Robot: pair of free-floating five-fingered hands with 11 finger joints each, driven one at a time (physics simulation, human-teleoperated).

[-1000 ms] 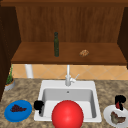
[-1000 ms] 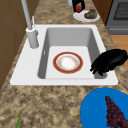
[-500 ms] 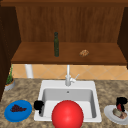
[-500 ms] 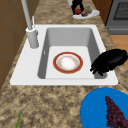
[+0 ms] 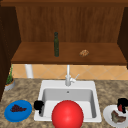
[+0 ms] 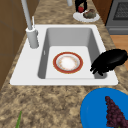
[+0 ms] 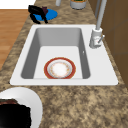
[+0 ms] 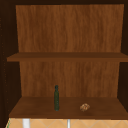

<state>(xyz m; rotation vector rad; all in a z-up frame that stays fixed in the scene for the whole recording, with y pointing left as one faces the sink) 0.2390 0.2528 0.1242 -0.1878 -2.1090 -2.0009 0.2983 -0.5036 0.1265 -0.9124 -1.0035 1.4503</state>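
Desk: you are looking at a speckled stone desk (image 6: pixel 50 105) running round the sink, with a potted plant (image 5: pixel 9 81) sitting at its far left.
Shelf: a wooden shelf (image 8: pixel 37 107) above is carrying a dark green bottle (image 8: pixel 56 98) and a small brown lump (image 8: pixel 84 107), well apart.
Sink: the white sink (image 6: pixel 27 72) is holding 1 red-rimmed bowl (image 6: pixel 67 62) on the basin floor, with the tap (image 6: pixel 31 32) standing at the back rim.
Blue plate: the blue plate (image 6: pixel 95 107) is lying left of the sink, with dark grapes (image 6: pixel 113 112) on it.
White plate: the white plate (image 5: pixel 107 116) is lying right of the sink, with a brown piece of food (image 5: pixel 117 117) on it.
Left hand: your left hand (image 6: pixel 110 61) is hanging over the sink's left rim, fingers relaxed and nearly straight, holding nothing; it has not moved over the last second.
Right hand: your right hand (image 5: pixel 123 102) is hovering over the white plate, fingers curling round the red fruit; over the last second it has drifted only slightly rightward and down, so the fruit is staying just above that plate.
Red fruit: the small red fruit (image 6: pixel 80 9) is sitting in the right hand's grip, above the white plate's far edge.
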